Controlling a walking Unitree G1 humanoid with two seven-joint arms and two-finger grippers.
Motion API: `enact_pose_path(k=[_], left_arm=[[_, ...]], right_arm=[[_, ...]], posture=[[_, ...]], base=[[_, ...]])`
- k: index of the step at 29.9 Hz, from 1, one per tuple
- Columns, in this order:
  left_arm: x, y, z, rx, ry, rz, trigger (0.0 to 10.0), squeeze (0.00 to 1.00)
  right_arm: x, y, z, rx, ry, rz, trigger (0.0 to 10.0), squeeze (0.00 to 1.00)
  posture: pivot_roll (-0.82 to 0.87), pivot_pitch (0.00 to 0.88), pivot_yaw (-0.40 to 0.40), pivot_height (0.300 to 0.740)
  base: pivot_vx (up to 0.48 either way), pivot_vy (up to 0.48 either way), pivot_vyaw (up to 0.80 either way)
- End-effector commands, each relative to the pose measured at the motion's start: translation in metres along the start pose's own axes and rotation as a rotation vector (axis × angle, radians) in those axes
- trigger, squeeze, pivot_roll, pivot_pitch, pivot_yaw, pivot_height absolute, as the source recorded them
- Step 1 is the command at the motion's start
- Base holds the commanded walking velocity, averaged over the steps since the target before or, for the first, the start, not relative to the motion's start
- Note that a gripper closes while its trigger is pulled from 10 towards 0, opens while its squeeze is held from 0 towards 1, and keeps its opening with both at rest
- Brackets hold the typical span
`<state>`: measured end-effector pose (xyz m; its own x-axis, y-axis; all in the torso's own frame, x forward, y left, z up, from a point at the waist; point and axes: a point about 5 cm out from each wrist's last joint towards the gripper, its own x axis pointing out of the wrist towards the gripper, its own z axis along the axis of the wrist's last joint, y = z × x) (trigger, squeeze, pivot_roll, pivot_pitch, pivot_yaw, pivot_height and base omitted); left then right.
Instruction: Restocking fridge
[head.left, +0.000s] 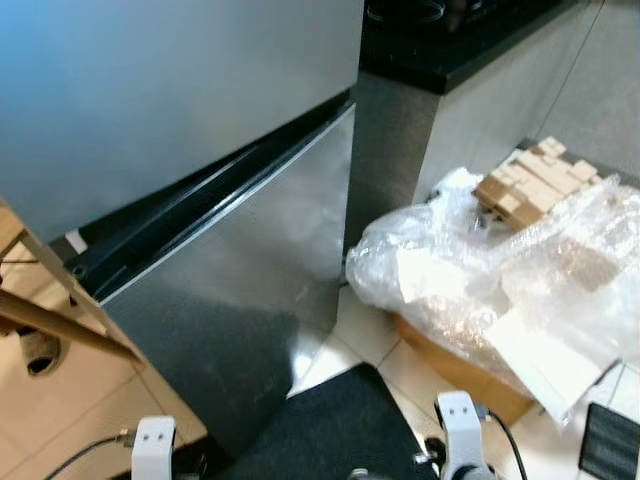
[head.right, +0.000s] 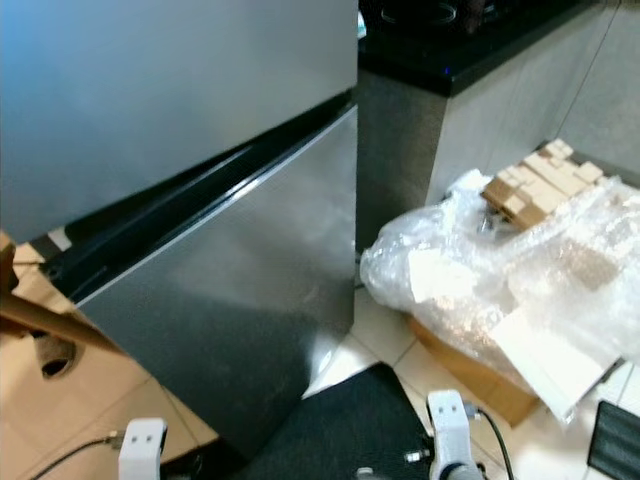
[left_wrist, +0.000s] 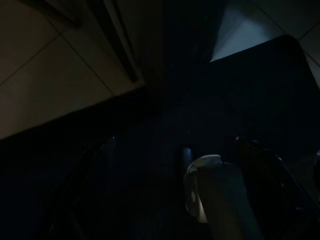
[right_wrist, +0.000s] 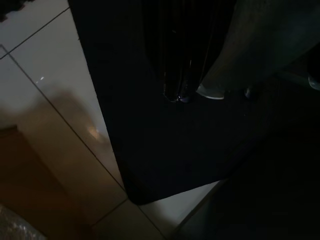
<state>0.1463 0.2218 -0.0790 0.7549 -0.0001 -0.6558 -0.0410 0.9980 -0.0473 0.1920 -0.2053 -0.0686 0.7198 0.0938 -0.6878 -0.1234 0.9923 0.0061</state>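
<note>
The silver fridge stands before me with both doors shut: the upper door (head.left: 170, 90) and the lower door (head.left: 240, 290), with a dark seam (head.left: 200, 205) running between them. Both arms are moving low in front of me; the left wrist (head.left: 153, 445) and right wrist (head.left: 458, 420) show at the bottom edge. In the very dark left wrist view my left gripper (left_wrist: 175, 150) is barely made out over a dark floor mat. My right gripper (right_wrist: 175, 85) hangs over the black mat (right_wrist: 165, 150) beside pale floor tiles (right_wrist: 55, 85).
A black mat (head.left: 330, 430) lies on the tiles at my feet. To the right a cardboard box under crumpled clear plastic (head.left: 500, 280) holds wooden blocks (head.left: 535, 180). Behind it runs a black countertop (head.left: 450, 45). Wooden furniture (head.left: 40, 310) stands at the left.
</note>
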Motion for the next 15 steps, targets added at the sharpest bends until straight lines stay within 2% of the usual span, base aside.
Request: enact_pose_path(k=[1,6,11,15], left_arm=[[-0.004,0.005,-0.004,-0.005,0.008,0.022,10.0,0.00],[-0.010,0.015,-0.012,-0.013,0.032,0.039,10.0,0.00],[-0.017,0.025,-0.020,-0.018,0.069,0.056,10.0,0.00],[-0.017,0.024,-0.020,-0.013,0.072,0.058,10.0,0.00]], right_arm=[[-0.001,0.004,-0.005,-0.005,0.014,0.016,10.0,0.00],[0.001,0.008,-0.002,-0.037,0.007,0.042,10.0,0.00],[0.002,0.012,-0.001,-0.071,0.006,0.075,10.0,0.00],[0.002,0.012,-0.001,-0.080,0.009,0.075,10.0,0.00]], posture=[[-0.11,0.141,0.027,0.725],[-0.11,0.141,0.024,0.725],[-0.11,0.138,0.022,0.725],[-0.11,0.132,0.020,0.725]], base=[[0.000,0.000,0.00],[0.000,0.000,0.00],[0.000,0.000,0.70],[0.000,0.000,0.80]])
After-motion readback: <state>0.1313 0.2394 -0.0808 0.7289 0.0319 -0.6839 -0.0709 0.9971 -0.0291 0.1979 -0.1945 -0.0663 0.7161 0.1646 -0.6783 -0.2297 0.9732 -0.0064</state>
